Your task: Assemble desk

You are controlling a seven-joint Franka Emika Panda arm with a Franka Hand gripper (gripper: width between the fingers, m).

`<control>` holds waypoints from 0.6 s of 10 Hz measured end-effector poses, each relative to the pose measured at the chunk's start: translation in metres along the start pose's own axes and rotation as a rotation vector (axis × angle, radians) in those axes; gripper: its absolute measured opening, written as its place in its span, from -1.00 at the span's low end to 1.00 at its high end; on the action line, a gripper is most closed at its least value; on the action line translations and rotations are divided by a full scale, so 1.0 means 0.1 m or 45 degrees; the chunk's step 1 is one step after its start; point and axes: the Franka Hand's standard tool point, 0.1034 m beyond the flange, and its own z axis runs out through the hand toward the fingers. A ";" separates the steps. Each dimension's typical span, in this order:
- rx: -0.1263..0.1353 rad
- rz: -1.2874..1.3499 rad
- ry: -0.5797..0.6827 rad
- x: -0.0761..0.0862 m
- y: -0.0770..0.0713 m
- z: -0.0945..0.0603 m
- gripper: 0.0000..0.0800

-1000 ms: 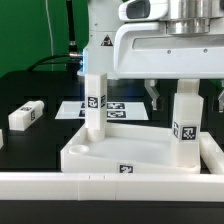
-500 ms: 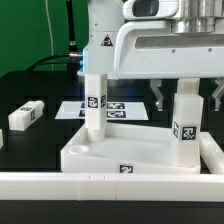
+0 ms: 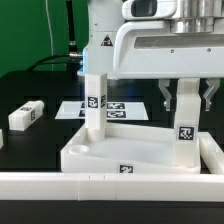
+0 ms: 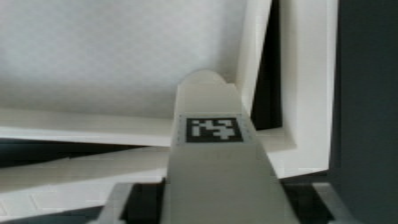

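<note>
So the robot's two-finger gripper point(image 3: 185, 97) is squeezing around the upright white block leg point(image 3: 186, 122), standing on the big white rimmed plastic desk slab point(image 3: 135, 150). Whether it's actually pinching, can't tell. Another leg point(image 3: 26, 115) lies on the black table point(image 3: 30, 150).

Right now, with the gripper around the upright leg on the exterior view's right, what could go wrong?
1. The gripper straddles the white block leg near its top; an off-centre squeeze could tilt it in the large white rimmed desk slab.
2. Twisting this leg might shift the slab and disturb the other upright white leg.
</note>
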 end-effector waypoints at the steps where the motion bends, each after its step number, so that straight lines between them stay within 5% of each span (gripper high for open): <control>1: 0.001 0.092 0.000 0.00 0.00 0.00 -0.28; 6: -0.030 0.662 0.012 0.04 0.17 -0.01 -0.27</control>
